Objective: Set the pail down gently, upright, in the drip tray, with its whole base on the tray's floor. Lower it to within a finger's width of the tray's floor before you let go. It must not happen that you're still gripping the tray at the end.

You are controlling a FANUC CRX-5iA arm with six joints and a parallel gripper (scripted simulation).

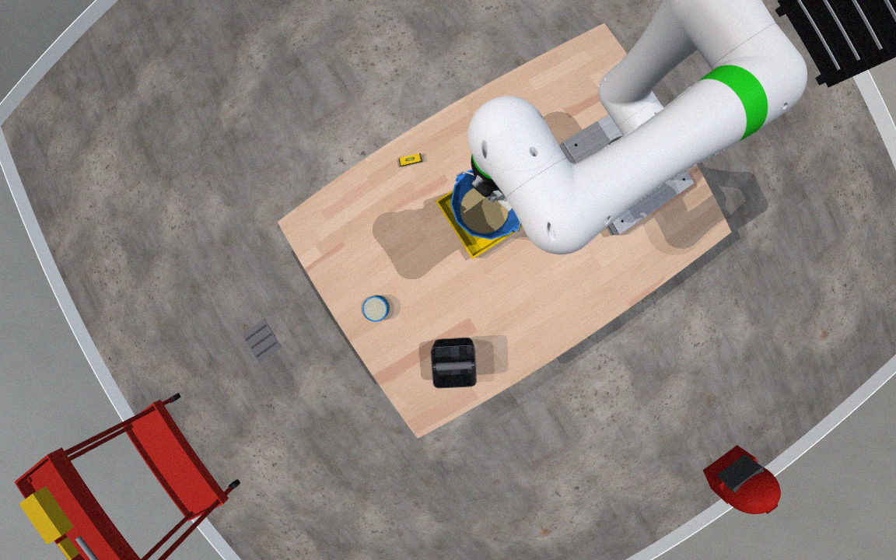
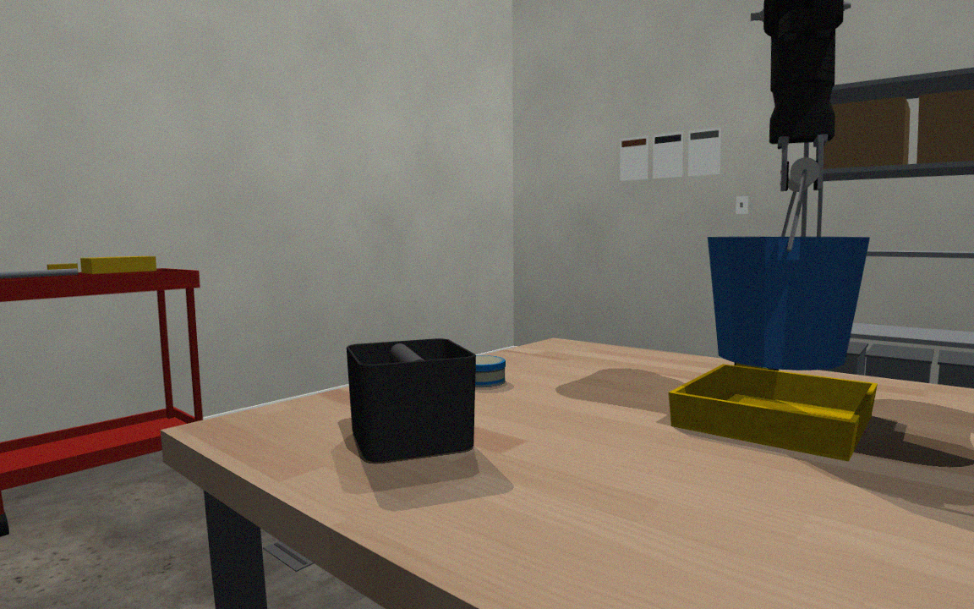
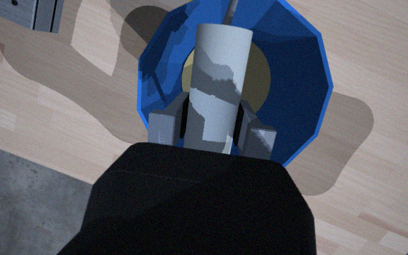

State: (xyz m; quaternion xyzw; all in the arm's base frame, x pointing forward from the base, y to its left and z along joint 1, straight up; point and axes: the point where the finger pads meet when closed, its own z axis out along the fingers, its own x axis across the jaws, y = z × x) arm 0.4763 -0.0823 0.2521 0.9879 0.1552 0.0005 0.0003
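The blue pail [image 1: 460, 208] [image 2: 785, 303] [image 3: 292, 81] hangs upright by its handle above the yellow drip tray [image 1: 472, 249] [image 2: 770, 429]. The exterior view shows the pail's base near or above the height of the tray's rim, not down inside it. My gripper [image 2: 803, 173] [image 3: 212, 110] is shut on the pail's light grey grip, a cylinder on the wire handle. The fingers press on both sides of the grip. From above, the pail covers most of the tray. The exact gap between base and tray floor cannot be told.
A black open box [image 1: 453, 376] [image 2: 411, 408] with a bar across it stands on the wooden table [image 1: 541, 299] [image 2: 588, 500]. A round blue-rimmed tin [image 1: 375, 308] [image 2: 490, 370] stands near the table's end. A small yellow level [image 1: 410, 159] lies near the long edge.
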